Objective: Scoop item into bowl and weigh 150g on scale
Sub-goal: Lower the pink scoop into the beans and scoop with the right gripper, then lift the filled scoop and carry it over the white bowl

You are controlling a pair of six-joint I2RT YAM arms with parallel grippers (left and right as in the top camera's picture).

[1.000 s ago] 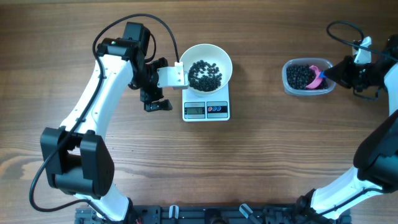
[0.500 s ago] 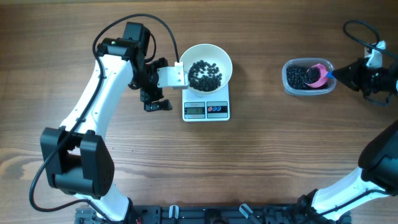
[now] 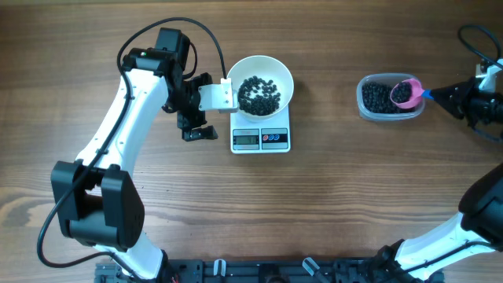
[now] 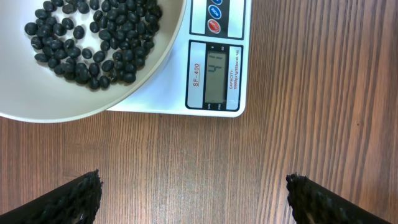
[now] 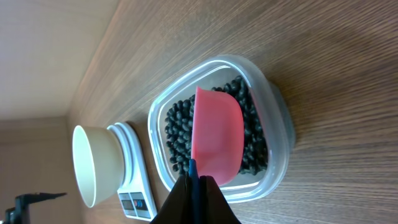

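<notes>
The beans (image 3: 258, 94) lie in two lots: a layer in the bowl (image 3: 279, 71) on the scale (image 3: 261, 139), and the stock in the clear tub (image 3: 361, 110). The pink scoop (image 3: 405, 93), apparently loaded, sits over the tub edge nearest the right gripper (image 5: 194, 179), whose jaws are clamped on its handle. Keep the scoop level during transfer, then tip it gradually over the bowl. The left gripper (image 4: 196, 198) stands fully spread and empty, with the display (image 4: 216, 74) directly ahead of it.
</notes>
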